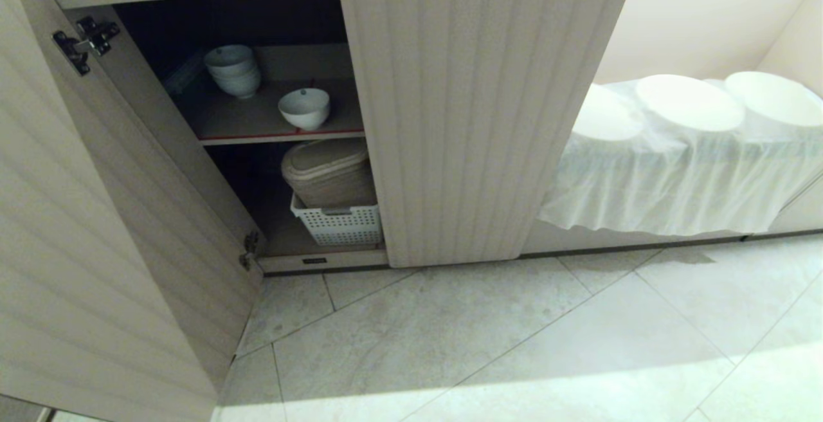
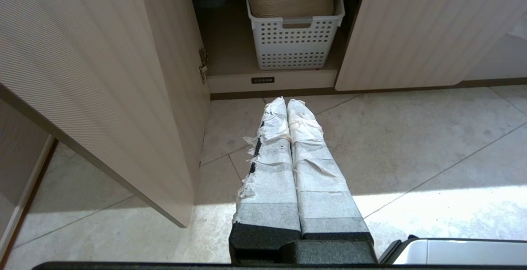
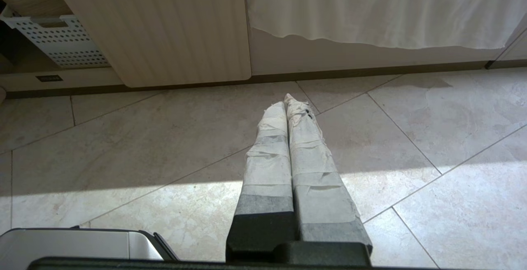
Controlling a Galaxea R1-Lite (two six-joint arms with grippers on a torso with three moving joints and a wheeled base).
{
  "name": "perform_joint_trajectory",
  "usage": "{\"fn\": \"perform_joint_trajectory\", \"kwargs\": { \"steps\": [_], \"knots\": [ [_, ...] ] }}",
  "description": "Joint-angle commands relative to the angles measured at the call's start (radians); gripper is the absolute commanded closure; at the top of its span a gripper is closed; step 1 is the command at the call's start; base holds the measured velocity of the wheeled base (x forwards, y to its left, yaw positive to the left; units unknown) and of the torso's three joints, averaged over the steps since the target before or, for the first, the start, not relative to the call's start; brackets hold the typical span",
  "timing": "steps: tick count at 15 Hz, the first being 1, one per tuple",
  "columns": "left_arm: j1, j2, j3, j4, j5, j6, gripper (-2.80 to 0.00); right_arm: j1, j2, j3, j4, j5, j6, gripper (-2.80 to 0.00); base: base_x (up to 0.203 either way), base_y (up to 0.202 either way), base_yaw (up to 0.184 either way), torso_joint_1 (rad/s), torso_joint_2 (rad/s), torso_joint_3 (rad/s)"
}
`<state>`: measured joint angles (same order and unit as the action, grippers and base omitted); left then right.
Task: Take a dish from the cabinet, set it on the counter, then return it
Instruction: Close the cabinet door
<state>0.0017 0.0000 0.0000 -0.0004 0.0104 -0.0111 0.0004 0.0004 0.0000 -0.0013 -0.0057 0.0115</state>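
The dish [image 1: 304, 108], a small white bowl, is seen standing upright and alone near the front edge of the upper shelf [image 1: 257, 123] inside the open cabinet [image 1: 463, 119], beside a short stack of similar bowls [image 1: 234, 69] set further back. Below it a white perforated basket [image 1: 339, 222] is lodged on the cabinet floor. The counter is not shown in any view. The left hand [image 2: 286, 102] is held low over the tiled floor [image 1: 488, 345] in front of the cabinet opening, its taped fingers pressed together on nothing; the right hand [image 3: 290, 100] is likewise closed and empty, further along before the shut door and the white cloth [image 3: 383, 10]. The bowl is judged to be rigid, light, and smooth-glazed, so it is likely to slip under taped pads and to chip if knocked against the shelf edge or the stack. A hold across the rim is judged best, with one finger inside and one outside the wall, taken on the side nearest the opening, which appears to be free of the stack.
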Motion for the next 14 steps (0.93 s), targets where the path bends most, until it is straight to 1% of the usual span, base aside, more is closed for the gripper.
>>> {"fn": "perform_joint_trajectory", "kwargs": {
  "steps": [1,14],
  "knots": [
    [0.0,0.0,0.0,0.0,0.0,-0.001,0.0,0.001,0.0,0.0,0.0,0.0,0.001,0.0,0.0,0.0,0.0,0.0,0.0,0.0],
    [0.0,0.0,0.0,-0.001,0.0,-0.001,0.0,0.0,0.0,0.0,0.0,0.0,0.001,0.0,0.0,0.0,0.0,0.0,0.0,0.0]
  ]
}}
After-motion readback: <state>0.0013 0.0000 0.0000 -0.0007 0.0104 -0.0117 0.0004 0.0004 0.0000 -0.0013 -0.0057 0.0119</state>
